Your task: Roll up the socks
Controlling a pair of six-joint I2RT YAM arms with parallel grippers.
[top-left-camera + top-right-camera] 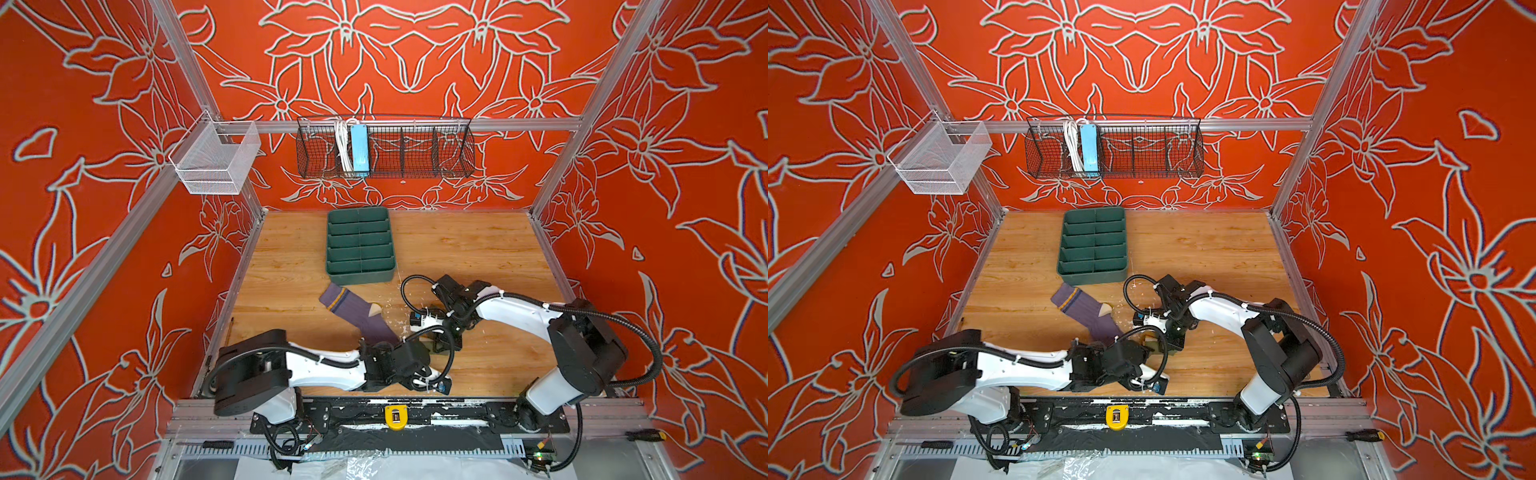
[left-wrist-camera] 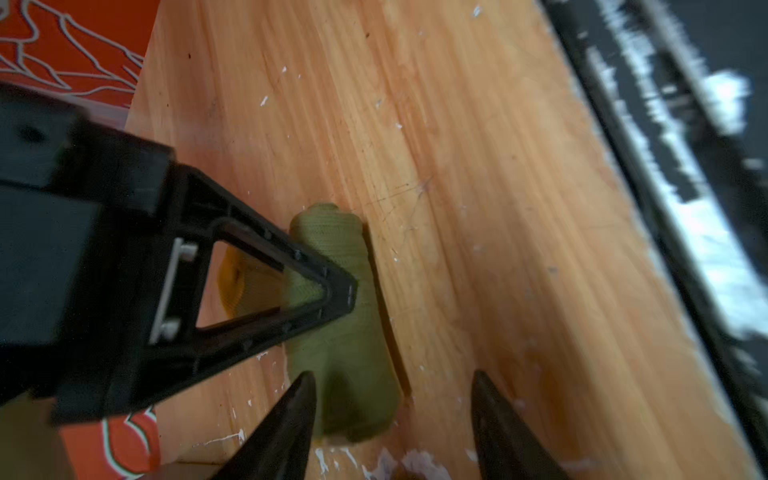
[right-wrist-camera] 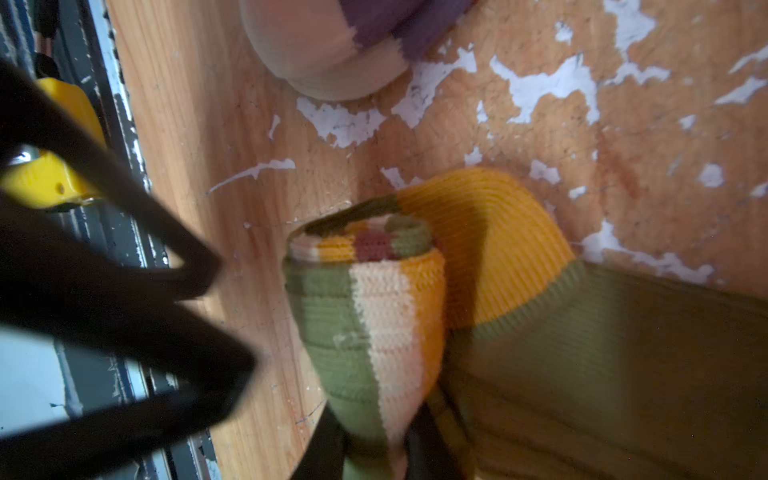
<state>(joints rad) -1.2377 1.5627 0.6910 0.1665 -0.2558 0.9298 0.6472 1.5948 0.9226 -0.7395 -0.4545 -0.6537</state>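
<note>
The purple sock (image 1: 357, 311) lies flat on the wooden table (image 1: 478, 249) in both top views, and its beige toe (image 3: 324, 54) shows in the right wrist view. The olive-green sock (image 3: 582, 353) is partly rolled. Its striped roll (image 3: 365, 324) stands beside the mustard patch (image 3: 490, 241). My right gripper (image 3: 376, 453) is shut on that roll. My left gripper (image 2: 392, 382) is open, with the roll's plain olive end (image 2: 345, 324) between its fingers, nearer one fingertip (image 2: 305, 386). In both top views the arms hide most of the olive-green sock (image 1: 1152, 343).
A green divided tray (image 1: 360, 245) stands behind the purple sock. A black wire basket (image 1: 386, 149) and a white mesh basket (image 1: 216, 160) hang on the back and left rails. The black front rail with a yellow clip (image 1: 396, 417) runs close in front of both grippers.
</note>
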